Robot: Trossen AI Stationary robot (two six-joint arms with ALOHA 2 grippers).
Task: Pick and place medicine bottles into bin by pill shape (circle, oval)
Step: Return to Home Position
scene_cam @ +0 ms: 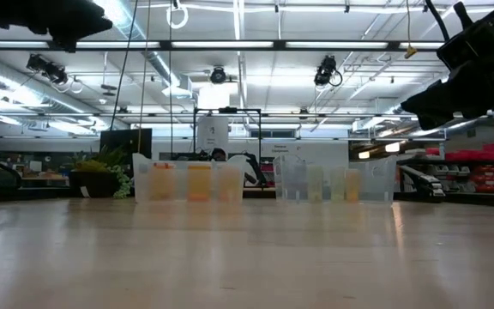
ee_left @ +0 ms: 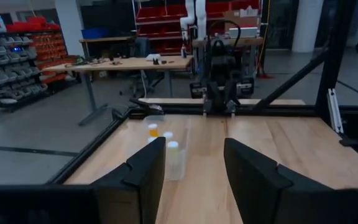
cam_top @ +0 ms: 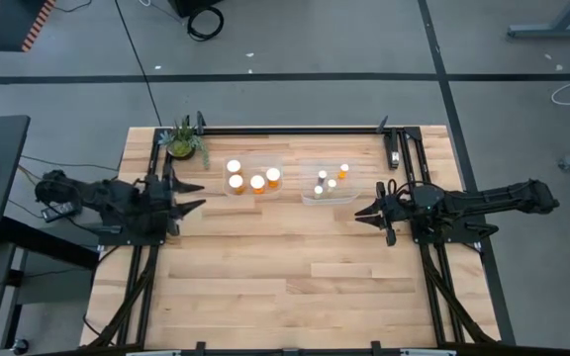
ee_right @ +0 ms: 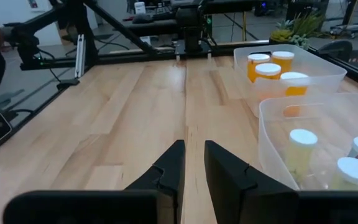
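Two clear plastic bins stand side by side on the far half of the wooden table. The left bin holds several wider amber medicine bottles with white caps, standing upright. The right bin holds several smaller bottles, also upright. My left gripper is drawn back at the table's left edge, open, with nothing between its fingers. At the right edge, near the right bin, my right gripper points toward the table's middle, shut and with nothing in it.
A small potted plant stands at the far left corner. A black metal frame runs along the table's far edge and sides. The table's near half is bare wood. Beyond the table is a workshop with benches and shelves.
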